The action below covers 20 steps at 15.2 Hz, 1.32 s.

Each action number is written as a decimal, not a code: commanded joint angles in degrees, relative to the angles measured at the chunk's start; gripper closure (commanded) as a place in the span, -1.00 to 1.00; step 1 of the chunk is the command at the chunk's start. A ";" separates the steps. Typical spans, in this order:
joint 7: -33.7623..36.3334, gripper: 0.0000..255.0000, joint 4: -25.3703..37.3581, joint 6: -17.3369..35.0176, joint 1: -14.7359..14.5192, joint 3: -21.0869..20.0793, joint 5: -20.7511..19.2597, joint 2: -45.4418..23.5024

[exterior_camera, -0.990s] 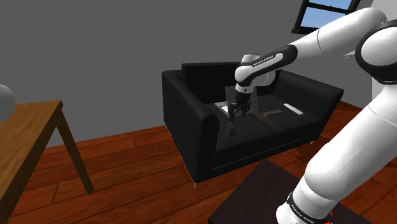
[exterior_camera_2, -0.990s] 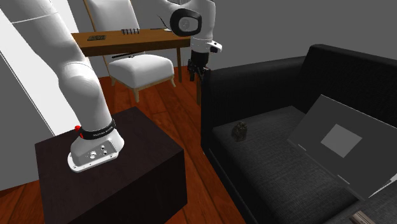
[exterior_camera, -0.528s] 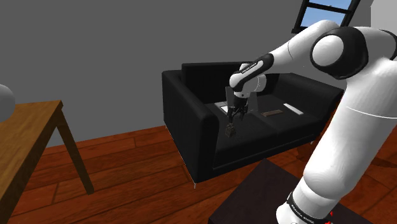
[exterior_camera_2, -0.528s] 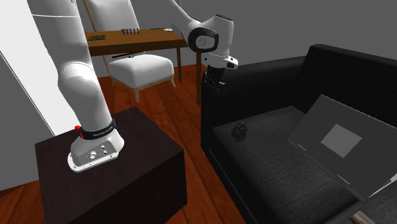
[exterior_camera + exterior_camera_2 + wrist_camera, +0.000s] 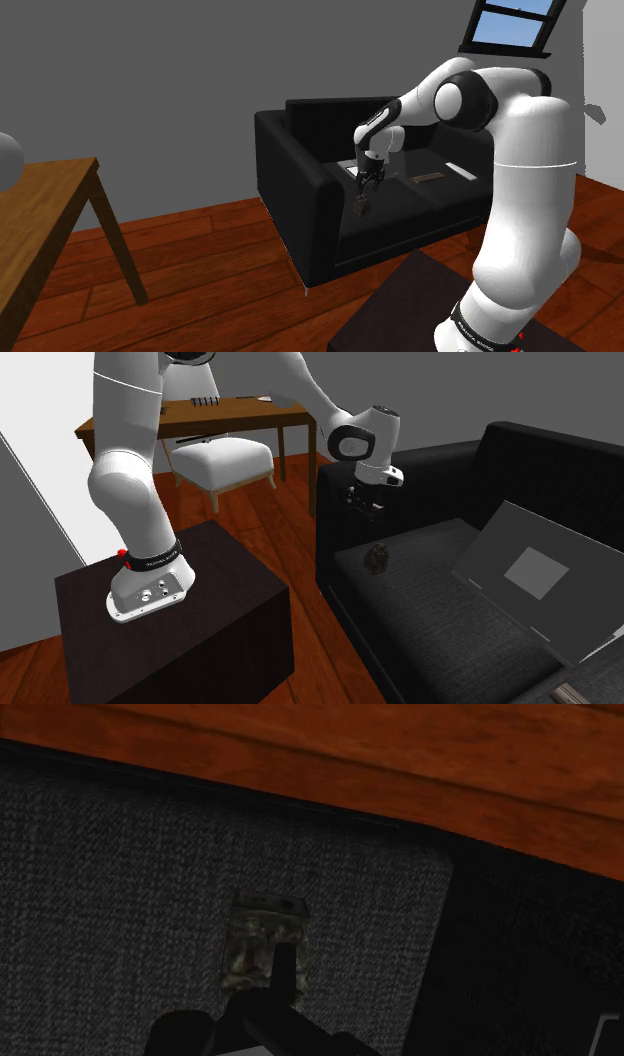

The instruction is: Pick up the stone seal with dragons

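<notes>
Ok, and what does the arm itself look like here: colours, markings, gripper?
A glossy white arm of rounded segments with dark joints. A black band with white lettering rings its foot, with small red marks beside it. The gripper has black fingers. The arm stands on a dark box.

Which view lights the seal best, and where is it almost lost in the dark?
Wrist view: the seal stands pale against the dim grey sofa, best seen. Shoulder view: a dark speck on black upholstery under the pincer. Second exterior view: dark on a grey seat.
</notes>
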<state>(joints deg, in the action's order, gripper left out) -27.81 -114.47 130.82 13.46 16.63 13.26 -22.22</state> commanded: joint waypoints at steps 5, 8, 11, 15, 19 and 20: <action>-3.79 -1.00 13.74 -0.82 4.91 -1.34 3.47 -13.57; -4.37 -1.00 16.33 -0.24 5.89 -1.86 4.14 -16.80; -4.73 -1.00 16.59 1.15 6.17 -2.28 4.65 -18.47; -5.03 -1.00 16.90 2.30 6.43 -2.64 5.07 -19.94; -5.08 1.00 16.86 2.30 6.46 -2.63 5.07 -19.91; -5.08 1.00 16.90 2.27 6.47 -2.63 5.07 -19.93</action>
<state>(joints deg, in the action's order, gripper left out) -32.89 -97.56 133.05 19.88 13.94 18.35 -42.11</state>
